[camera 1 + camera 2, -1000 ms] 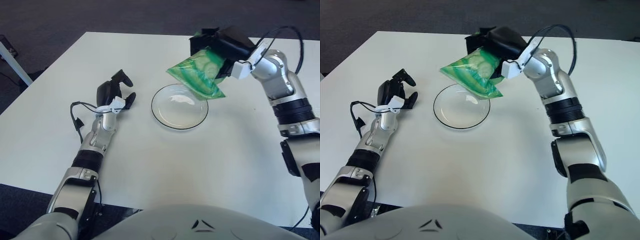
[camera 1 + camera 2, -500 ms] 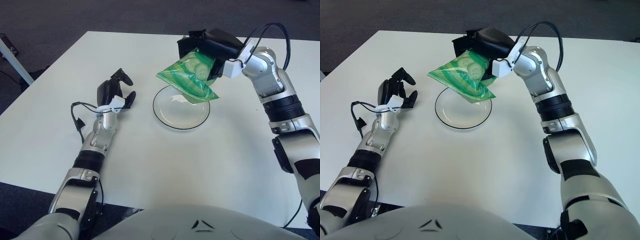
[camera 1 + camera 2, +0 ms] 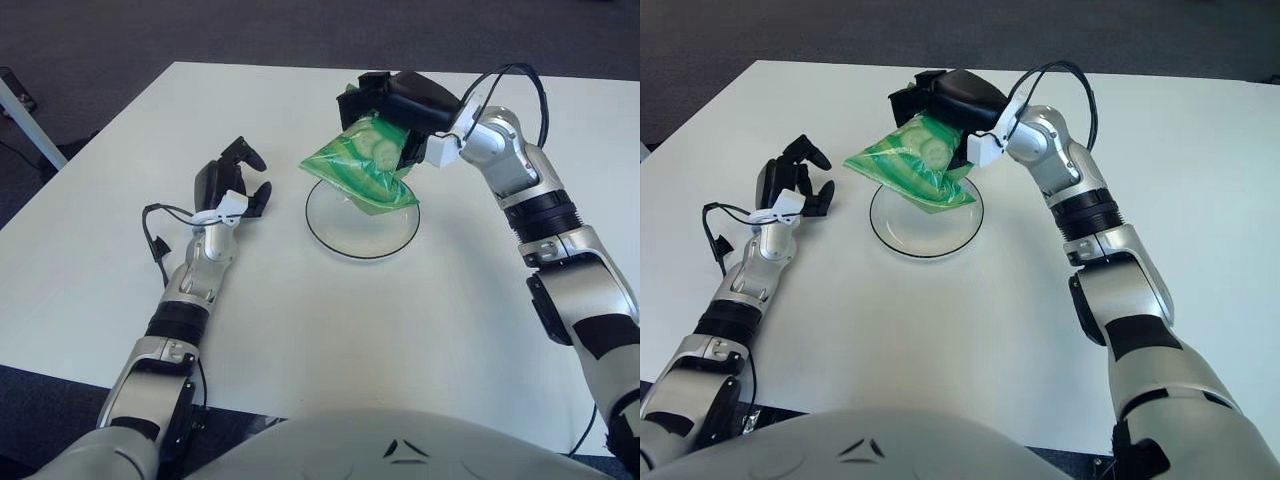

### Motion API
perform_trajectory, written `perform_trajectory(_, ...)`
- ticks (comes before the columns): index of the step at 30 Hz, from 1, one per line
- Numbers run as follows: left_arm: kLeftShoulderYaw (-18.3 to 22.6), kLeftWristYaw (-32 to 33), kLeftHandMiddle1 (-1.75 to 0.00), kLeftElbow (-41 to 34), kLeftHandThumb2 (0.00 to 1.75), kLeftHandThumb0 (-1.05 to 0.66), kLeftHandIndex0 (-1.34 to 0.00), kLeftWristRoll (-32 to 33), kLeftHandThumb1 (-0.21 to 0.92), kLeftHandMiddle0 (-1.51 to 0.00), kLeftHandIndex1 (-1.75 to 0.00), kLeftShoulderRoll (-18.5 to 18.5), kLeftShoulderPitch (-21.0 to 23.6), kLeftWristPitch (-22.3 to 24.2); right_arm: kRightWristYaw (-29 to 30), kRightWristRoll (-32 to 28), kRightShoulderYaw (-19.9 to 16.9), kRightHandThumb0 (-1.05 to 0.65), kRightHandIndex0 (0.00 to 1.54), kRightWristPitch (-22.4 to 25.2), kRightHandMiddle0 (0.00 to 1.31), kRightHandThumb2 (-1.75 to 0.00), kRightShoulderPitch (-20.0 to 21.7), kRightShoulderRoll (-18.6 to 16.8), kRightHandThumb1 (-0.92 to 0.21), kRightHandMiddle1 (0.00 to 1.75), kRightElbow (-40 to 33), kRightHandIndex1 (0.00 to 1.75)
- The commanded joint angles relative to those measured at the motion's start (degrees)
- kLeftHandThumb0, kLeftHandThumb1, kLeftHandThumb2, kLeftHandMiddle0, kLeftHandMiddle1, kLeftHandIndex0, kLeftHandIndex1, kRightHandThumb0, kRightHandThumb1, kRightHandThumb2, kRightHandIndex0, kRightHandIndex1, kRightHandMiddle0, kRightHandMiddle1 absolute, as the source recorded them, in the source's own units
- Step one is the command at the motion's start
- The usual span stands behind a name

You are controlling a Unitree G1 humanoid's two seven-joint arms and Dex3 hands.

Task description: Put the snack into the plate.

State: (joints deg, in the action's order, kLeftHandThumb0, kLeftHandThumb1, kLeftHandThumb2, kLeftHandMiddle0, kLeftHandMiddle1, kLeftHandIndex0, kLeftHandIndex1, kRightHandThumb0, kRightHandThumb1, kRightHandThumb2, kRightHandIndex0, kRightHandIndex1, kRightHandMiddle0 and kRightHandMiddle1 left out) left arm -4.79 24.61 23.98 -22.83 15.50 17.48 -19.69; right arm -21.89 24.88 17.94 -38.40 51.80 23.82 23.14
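The snack (image 3: pixel 362 170) is a green bag printed with cucumber slices. My right hand (image 3: pixel 392 104) is shut on its top edge and holds it in the air over the far left part of the clear glass plate (image 3: pixel 362 240). The bag hangs tilted, with its lower corner close above the plate's surface; whether it touches is unclear. My left hand (image 3: pixel 228 183) shows to the left of the plate with its fingers spread and nothing in them.
The white table (image 3: pixel 330 330) carries only the plate. Its left edge (image 3: pixel 70 165) runs diagonally, with dark carpet beyond. A black cable (image 3: pixel 155 240) loops beside my left forearm.
My right hand has carried the snack leftward and a little lower, from the plate's far right rim to over its far left part. The left hand has stayed put.
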Motion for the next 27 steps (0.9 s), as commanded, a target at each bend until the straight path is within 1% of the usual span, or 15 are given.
perform_trajectory(1,-1.06,-0.17,-1.75,2.53,1.46,-0.53,-0.71,0.72,0.2,-1.3,-1.75,-3.12,-6.01,-0.11,-2.75,-2.06,0.75,0.59,0.84,-0.41,1.03,-1.65,0.69,0.0,-0.04,1.75,0.15,1.75)
perform_trajectory(4,-1.1,-0.23,-1.75,2.47,1.46,-0.53,-0.71,0.72,0.2,-1.3,-1.75,-3.08,-6.07,-0.28,-8.56,-4.98,1.67,0.58,0.82,1.72,0.96,-1.63,0.61,0.53,-0.06,1.75,-0.87,1.75)
perform_trajectory(7,-1.13,-0.35,-1.75,2.31,1.46,-0.53,-0.71,0.7,0.2,-1.3,-1.75,-3.05,-6.15,-0.16,-11.8,-6.22,1.87,0.18,0.89,4.07,0.83,-1.67,0.21,0.64,0.03,1.61,-2.18,1.75)
perform_trajectory(10,-1.14,-0.81,-1.75,2.12,1.45,-0.53,-0.71,0.92,0.2,-1.3,-1.75,-3.06,-6.28,0.14,-13.6,-5.82,2.04,0.05,0.88,5.52,0.75,-1.65,0.17,0.92,0.02,1.57,-3.22,1.75)
perform_trajectory(12,-1.13,-1.07,-1.75,2.2,1.45,-0.53,-0.71,1.13,0.2,-1.3,-1.75,-3.06,-6.3,-0.02,-14.45,-5.22,2.21,0.02,0.75,6.57,0.67,-1.57,-0.05,1.16,-0.07,1.66,-4.15,1.75)
perform_trajectory(13,-1.12,-1.13,-1.75,2.24,1.45,-0.53,-0.71,1.18,0.21,-1.3,-1.75,-3.06,-6.3,-0.13,-14.76,-5.02,2.24,0.01,0.74,6.99,0.61,-1.52,-0.16,1.24,-0.12,1.65,-4.54,1.75)
perform_trajectory(17,-1.14,-1.29,-1.75,2.15,1.45,-0.53,-0.7,1.38,0.21,-1.3,-1.75,-3.11,-6.47,-0.75,-16.93,-5.27,2.37,0.0,0.66,9.04,0.48,-1.37,-0.57,1.68,-0.25,1.67,-6.1,1.73)
perform_trajectory(18,-1.16,-1.35,-1.75,2.12,1.45,-0.53,-0.7,1.43,0.21,-1.3,-1.75,-3.11,-6.47,-0.85,-18.17,-5.77,2.56,0.0,0.61,9.73,0.44,-1.28,-0.53,1.85,-0.32,1.69,-6.37,1.7)
perform_trajectory(19,-1.18,-1.4,-1.75,2.09,1.44,-0.53,-0.7,1.46,0.21,-1.3,-1.75,-3.1,-6.47,-0.92,-19.09,-6.13,2.67,0.0,0.56,10.25,0.37,-1.09,-0.52,1.96,-0.45,1.68,-6.61,1.63)
perform_trajectory(20,-1.23,-1.37,-1.75,2.0,1.44,-0.53,-0.7,1.36,0.21,-1.3,-1.75,-3.09,-6.49,-0.86,-19.85,-6.53,2.73,0.0,0.54,10.54,0.34,-1.01,-0.55,2.05,-0.51,1.67,-6.78,1.61)
perform_trajectory(21,-1.3,-1.31,-1.75,1.88,1.44,-0.53,-0.7,1.2,0.21,-1.3,-1.75,-3.06,-6.52,-0.72,-20.58,-7.0,2.76,0.13,0.51,10.65,0.24,-0.84,-0.58,2.13,-0.6,1.63,-6.87,1.57)
perform_trajectory(22,-1.35,-1.26,-1.75,1.8,1.44,-0.52,-0.7,1.08,0.21,-1.3,-1.75,-3.04,-6.54,-0.61,-21.0,-7.27,2.73,-0.07,0.41,10.7,0.17,-0.87,-0.62,2.16,-0.5,1.58,-6.95,1.5)
perform_trajectory(23,-1.43,-1.14,-1.75,1.71,1.44,-0.52,-0.7,0.89,0.21,-1.3,-1.75,-3.01,-6.55,-0.47,-21.83,-8.13,2.63,-0.2,0.35,10.56,0.13,-0.94,-0.98,2.36,-0.4,1.54,-6.37,1.45)
perform_trajectory(26,-1.57,-0.88,-1.75,1.77,1.44,-0.52,-0.7,0.59,0.21,-1.3,-1.75,-2.91,-6.52,-0.49,-23.17,-9.93,2.2,-0.39,0.17,9.01,0.04,-1.01,-2.18,2.92,-0.3,1.36,-2.74,1.24)
perform_trajectory(27,-1.63,-0.78,-1.75,1.86,1.44,-0.52,-0.7,0.5,0.21,-1.3,-1.75,-2.84,-6.48,-0.66,-24.52,-10.79,2.32,-0.41,0.16,10.12,0.03,-1.01,-1.81,2.78,-0.29,1.32,-3.28,1.2)
